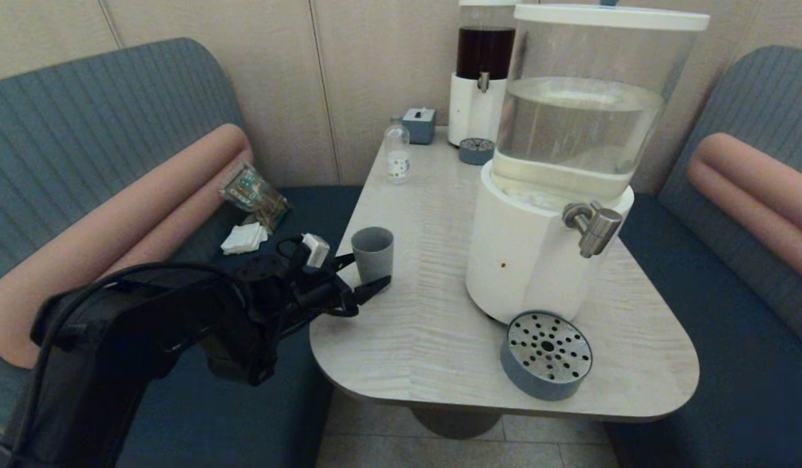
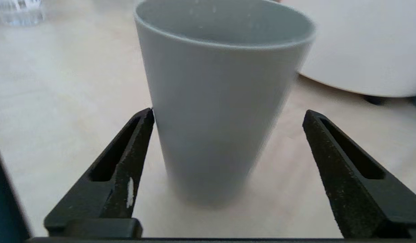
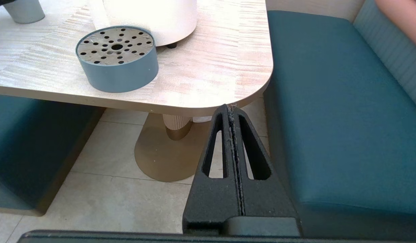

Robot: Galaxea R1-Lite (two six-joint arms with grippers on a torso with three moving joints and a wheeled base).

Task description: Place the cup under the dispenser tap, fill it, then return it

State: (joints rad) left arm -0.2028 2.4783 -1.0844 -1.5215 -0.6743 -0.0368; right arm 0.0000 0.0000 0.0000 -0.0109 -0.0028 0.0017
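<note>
Head view shows the left gripper (image 1: 359, 276) at the table's (image 1: 427, 338) 9 o'clock edge, its jaws spread on either side of the cup (image 1: 373, 253). The cup stands upright on the table at about 9 o'clock from the dispenser (image 1: 537, 260), well apart from the tap (image 1: 594, 228), which juts from the dispenser's white base toward 4 o'clock. A drip tray (image 1: 547, 355) with a perforated metal top sits on the table at 6 o'clock from the dispenser, just beside its base and under the tap's spout.

Left wrist view has the cup (image 2: 218, 98) between the two fingers (image 2: 123, 175): one fingertip is touching or nearly touching the cup's wall, the other stands clear of it with bare table between. The cup's foot rests on the table.

At 12 o'clock on the table stand a dark-liquid dispenser (image 1: 482, 71) with a second tray (image 1: 476, 151) at its foot, a small grey box (image 1: 419, 125) and a clear bottle (image 1: 397, 153).

Right wrist view finds the right gripper (image 3: 232, 111) low beside the table's corner, over the floor and the bench seat (image 3: 336, 111), its jaws pressed together on nothing. The drip tray (image 3: 117, 59) shows there too.
</note>
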